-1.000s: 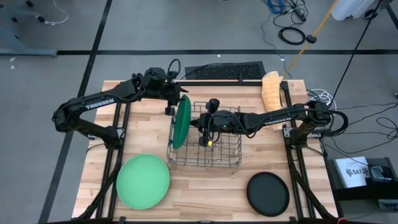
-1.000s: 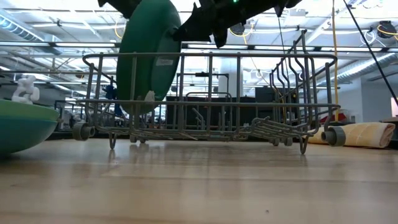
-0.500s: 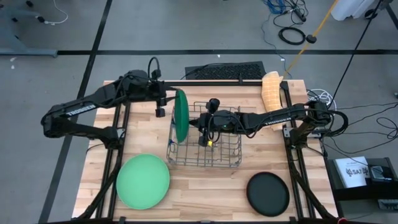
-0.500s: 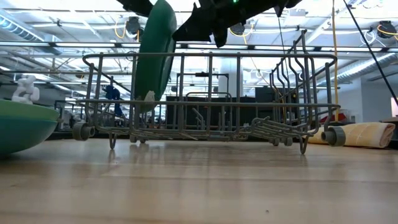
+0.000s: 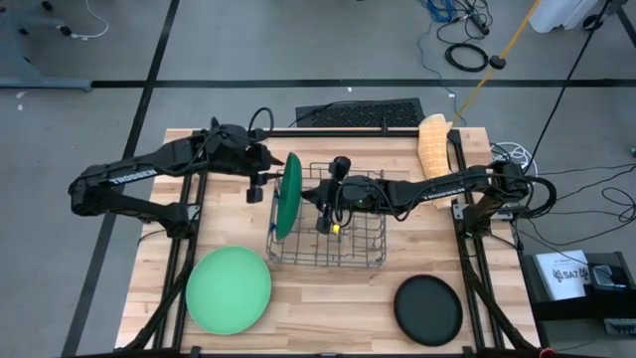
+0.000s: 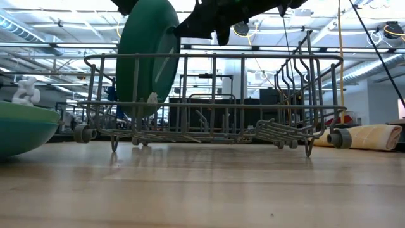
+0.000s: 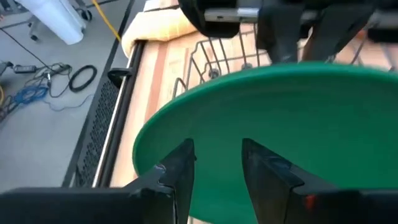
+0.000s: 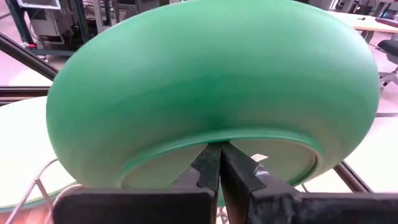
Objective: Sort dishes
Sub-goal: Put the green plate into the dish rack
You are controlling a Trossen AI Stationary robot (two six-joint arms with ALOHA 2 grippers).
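The teal-green plate (image 5: 289, 193) stands on its edge in the left end of the grey wire rack (image 5: 348, 239), its lower rim (image 6: 143, 109) among the rack's wires, leaning toward the table's right. My left gripper (image 5: 259, 186) is open just left of the plate, facing its upper face (image 7: 298, 118); I cannot tell whether it touches. My right gripper (image 5: 316, 203) is shut over the rack, at the plate's underside (image 8: 205, 81). The light-green plate (image 5: 229, 289) lies at the near left. The smaller plate (image 5: 428, 309) lies black face up at the near right. My right gripper's shut fingertips (image 8: 211, 158) meet the teal-green plate's underside at its foot ring (image 8: 217, 138). They come level from the table's right. The plate stands on edge in the rack, tilted toward the fingers.
A rolled tan cloth (image 5: 432, 147) lies at the far right by the rack, and a black mat (image 5: 358, 112) at the far edge. Bare wood lies between the two flat plates (image 5: 328, 303). The right part of the rack holds nothing.
My left gripper has drawn back from the teal-green plate's far rim toward the table's left, then come toward the near edge beside the plate's face. The plate first turned a little, then turned back. My right gripper has kept still.
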